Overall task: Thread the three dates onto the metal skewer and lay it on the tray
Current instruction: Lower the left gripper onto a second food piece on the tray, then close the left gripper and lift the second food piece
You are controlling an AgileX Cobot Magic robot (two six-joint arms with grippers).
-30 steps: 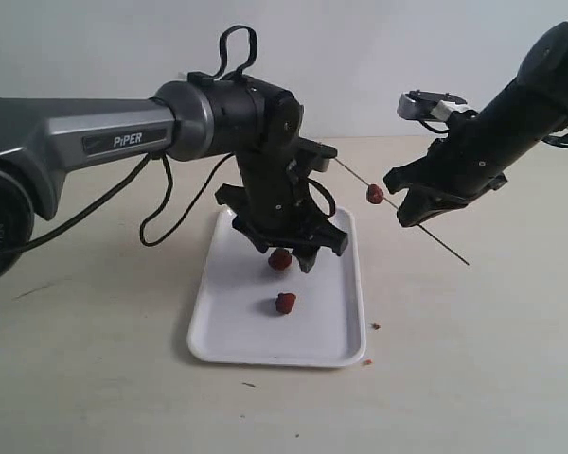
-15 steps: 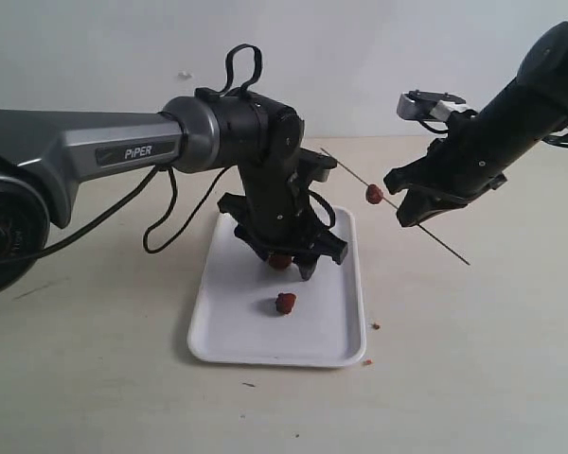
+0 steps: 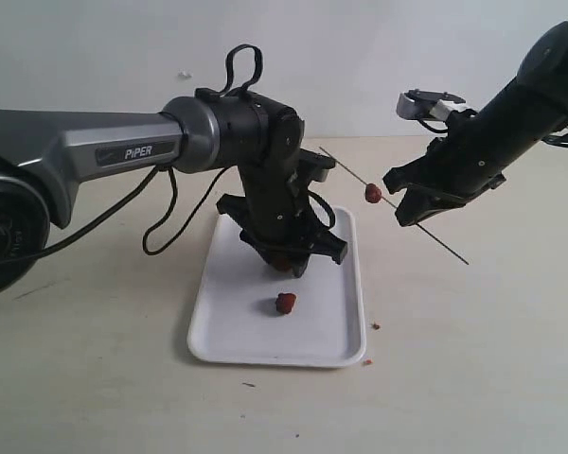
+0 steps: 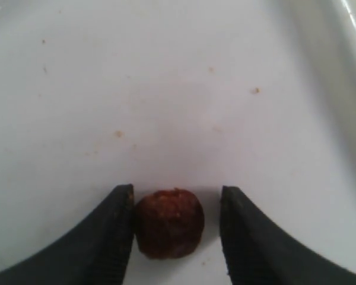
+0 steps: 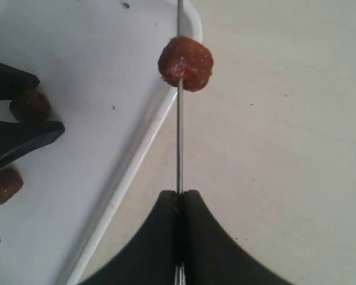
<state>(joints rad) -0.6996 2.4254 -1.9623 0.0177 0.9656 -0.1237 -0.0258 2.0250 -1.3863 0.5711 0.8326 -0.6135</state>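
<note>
Centring mattered: my left hand (image 4: 177, 191) stood apart around a dark red-brown wrinkled date (image 4: 169, 222) on the white plastic tray (image 4: 166, 89), touching it on one side only; I judged an even, gentle closing best. My right hand (image 5: 179, 199) was clamped on the thin grey metal skewer (image 5: 179, 142), which carried a threaded date (image 5: 186, 63). Only the left wrist view showed the gap.

Left tool (image 3: 286, 257) down on tray (image 3: 265, 355) mid-frame, straddling date (image 3: 282, 266); second date (image 3: 285, 303) loose below; third date (image 3: 372, 193) on skewer (image 3: 449, 249), clamped in right tool (image 3: 405, 206).
</note>
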